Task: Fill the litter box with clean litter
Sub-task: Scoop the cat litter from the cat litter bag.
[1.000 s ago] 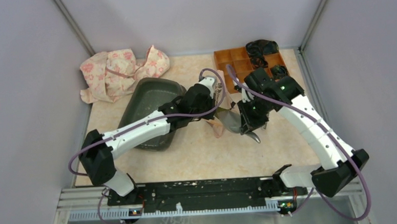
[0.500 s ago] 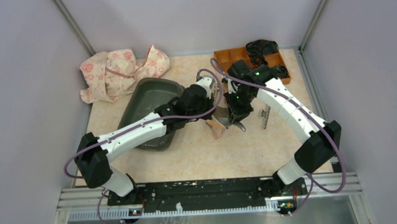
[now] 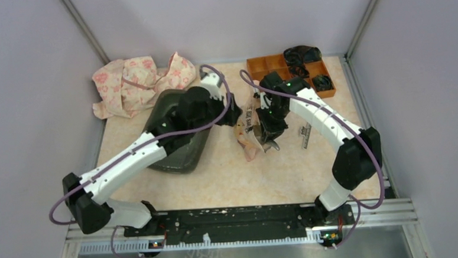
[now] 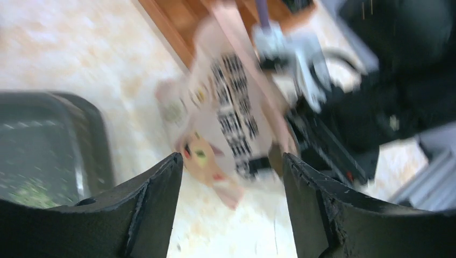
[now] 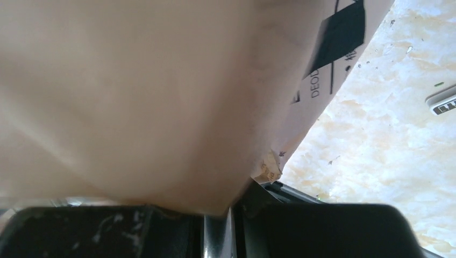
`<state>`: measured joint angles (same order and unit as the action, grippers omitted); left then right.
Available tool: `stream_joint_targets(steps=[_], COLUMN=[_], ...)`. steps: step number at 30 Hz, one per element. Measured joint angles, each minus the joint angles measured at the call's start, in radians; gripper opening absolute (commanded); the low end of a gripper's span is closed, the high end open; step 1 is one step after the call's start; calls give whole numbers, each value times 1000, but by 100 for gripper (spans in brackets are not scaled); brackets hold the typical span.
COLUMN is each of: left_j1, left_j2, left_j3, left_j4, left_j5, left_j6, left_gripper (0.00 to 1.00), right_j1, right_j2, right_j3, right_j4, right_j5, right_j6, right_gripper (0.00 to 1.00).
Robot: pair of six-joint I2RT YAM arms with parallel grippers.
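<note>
Dark grey plastic, the litter box (image 3: 179,156) is lying just left of the left claw (image 3: 235,112), on the side away from the right arm. The left arm (image 3: 139,154) is crossing over its middle. Through the left wrist camera, the box's rounded corner is showing just outside the left-hand finger (image 4: 156,215). A small patch of clean litter (image 4: 27,194), light-green granules, is sitting on the box floor near that corner.

Left claw is hanging wide open and gripping nothing, its fingers well apart above the beige table (image 3: 229,176).

Straight ahead of it, a peach-pink printed bag (image 4: 231,118) is standing up off the table. The wrist picture is blurring it.

Right claw (image 3: 267,134) is working on the bag's far side, facing the left claw across it. In its own wrist view the jaws are sitting all but together. A metal scoop's handle is running down into the slit between them, so the claw is gripping the scoop. The bag is filling most of that view.

Just right of the right claw, a small pale strip (image 3: 304,135) is lying flat on the table, apart from the bag.

Behind the right claw, toward the back wall, an orange organiser tray (image 3: 283,73) is sitting with dark items (image 3: 301,54) in its rear compartments.

Well left of the left claw, beyond the litter box, a pink flowered cloth (image 3: 135,83) is lying crumpled against the wall.
</note>
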<state>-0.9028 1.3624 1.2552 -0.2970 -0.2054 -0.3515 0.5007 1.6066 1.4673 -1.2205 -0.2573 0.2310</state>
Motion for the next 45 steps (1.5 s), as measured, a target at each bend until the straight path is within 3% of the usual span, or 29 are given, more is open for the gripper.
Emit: stream_joint_targets(steps=[3,5,9,13,17,30,45], left_j1=[95,187,306,327,313,285,281], left_j2=[2,93,449,787,944,939,925], left_j3=[77,186,520,746,761,770,706], left_j4=[5,5,-32,-108,-190,-179,-136], left_j5=[16,64,178,298,391,488,513], left_j6=[15,20,35,43,42,73,81], left_gripper=[67,61,54,52,52,52,52], right_j1=[0,0,0,0,0,-71,-148], right_j2=[4,9,9,8,6,42,281], right_j3=[14,21,21,16,3,3,24], right_j4=[-7,-14,-31,-44,-69,-200,-133], right_j5=[-8,-16,-20,-33,-58,-256,-388], right_j6=[-3,-3,6,26,60,246,369], right_gripper=[0,0,0,0,0,0,0])
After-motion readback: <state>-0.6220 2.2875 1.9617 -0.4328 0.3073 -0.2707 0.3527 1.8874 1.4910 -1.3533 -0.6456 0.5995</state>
